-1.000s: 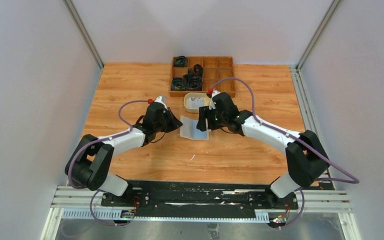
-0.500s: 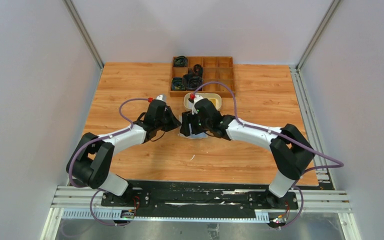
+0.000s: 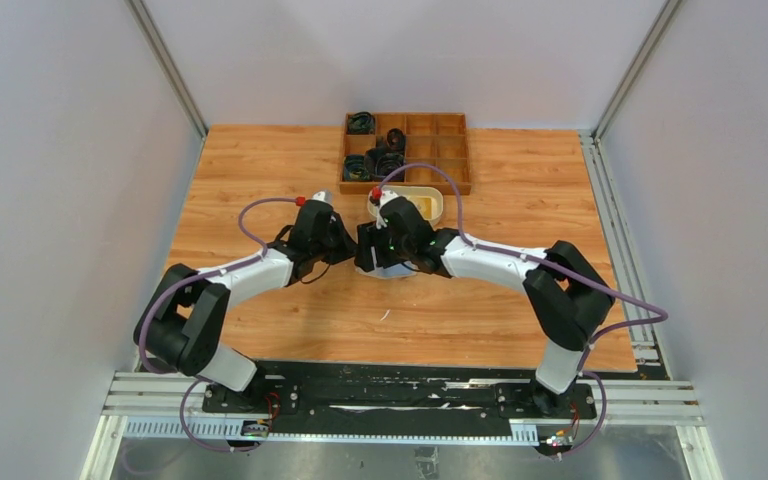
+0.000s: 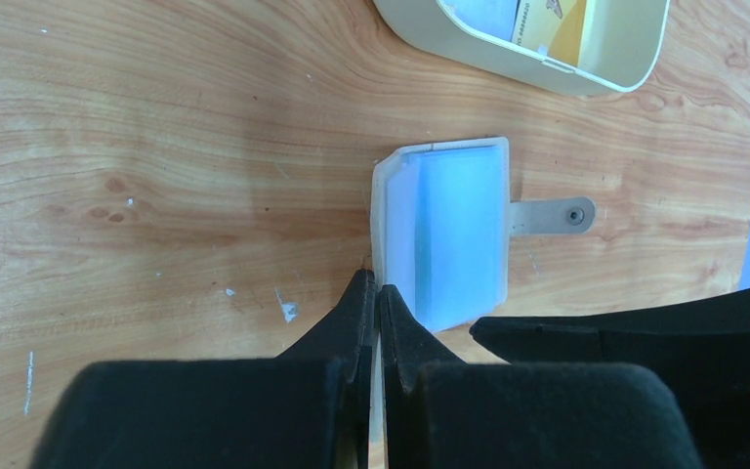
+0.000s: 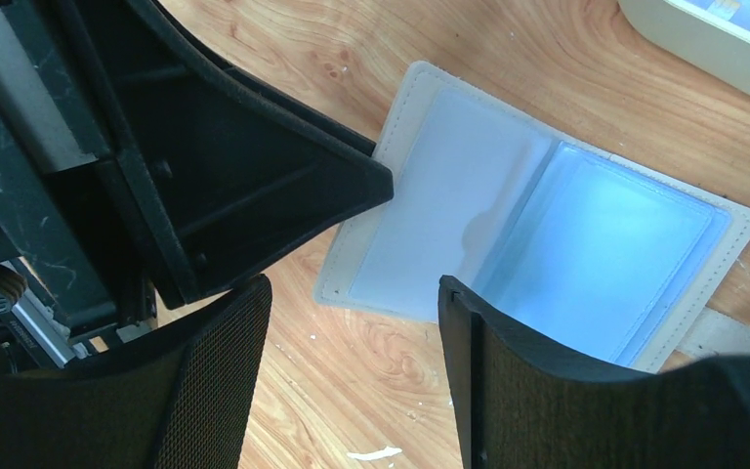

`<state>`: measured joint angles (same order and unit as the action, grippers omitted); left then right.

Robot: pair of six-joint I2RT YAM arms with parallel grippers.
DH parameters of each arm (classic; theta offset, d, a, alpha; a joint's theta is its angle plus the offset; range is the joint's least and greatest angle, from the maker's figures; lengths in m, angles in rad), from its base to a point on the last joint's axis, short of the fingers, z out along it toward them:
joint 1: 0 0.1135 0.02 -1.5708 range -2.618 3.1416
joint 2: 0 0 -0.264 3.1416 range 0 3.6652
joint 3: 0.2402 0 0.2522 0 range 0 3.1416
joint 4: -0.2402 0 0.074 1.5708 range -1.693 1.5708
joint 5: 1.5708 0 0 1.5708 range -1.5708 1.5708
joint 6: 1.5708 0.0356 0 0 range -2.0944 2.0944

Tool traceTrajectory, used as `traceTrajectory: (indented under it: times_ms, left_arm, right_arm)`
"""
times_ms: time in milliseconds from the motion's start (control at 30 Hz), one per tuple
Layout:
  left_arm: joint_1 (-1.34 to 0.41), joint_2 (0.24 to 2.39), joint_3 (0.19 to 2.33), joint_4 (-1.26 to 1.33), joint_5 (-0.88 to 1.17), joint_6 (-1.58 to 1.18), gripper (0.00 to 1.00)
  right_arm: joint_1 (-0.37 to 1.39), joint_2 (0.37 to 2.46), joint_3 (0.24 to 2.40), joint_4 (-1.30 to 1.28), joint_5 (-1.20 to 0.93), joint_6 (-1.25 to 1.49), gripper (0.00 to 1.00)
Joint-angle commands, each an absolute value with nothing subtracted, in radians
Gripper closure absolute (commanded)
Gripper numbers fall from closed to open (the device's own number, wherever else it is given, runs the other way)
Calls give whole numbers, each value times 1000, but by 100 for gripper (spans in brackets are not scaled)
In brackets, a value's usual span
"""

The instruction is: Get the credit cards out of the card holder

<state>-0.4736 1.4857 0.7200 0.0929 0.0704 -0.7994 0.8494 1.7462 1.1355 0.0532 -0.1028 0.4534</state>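
Observation:
The beige card holder lies open on the table, its closure tab pointing right. A pale blue credit card sits in its clear pocket. My left gripper is shut on the holder's left edge, pinning it. In the right wrist view the holder spreads flat, with the blue card in the right pocket. My right gripper hangs open just above the holder's near edge, touching nothing. From above, both grippers meet over the holder, which is mostly hidden there.
A cream oval dish with cards in it stands just behind the holder, also seen from above. A wooden compartment tray with black cable coils stands at the back. Small white flecks dot the wood.
My right arm swung left from beside the dish to over the card holder, jaws still open. The left gripper stayed shut on the holder's edge.

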Motion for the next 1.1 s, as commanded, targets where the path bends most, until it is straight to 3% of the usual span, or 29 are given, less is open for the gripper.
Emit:
traceTrajectory:
  times_ms: [0, 600, 1067]
  left_arm:
    - [-479, 1499, 715, 81, 66, -798, 100]
    - [-479, 1493, 696, 81, 62, -784, 100]
    - [-479, 1478, 698, 79, 65, -786, 100]
  right_arm:
    - [862, 1769, 1134, 81, -67, 471, 33]
    - [823, 1834, 1070, 169, -75, 544, 34]
    - [822, 1895, 1131, 65, -8, 495, 35]
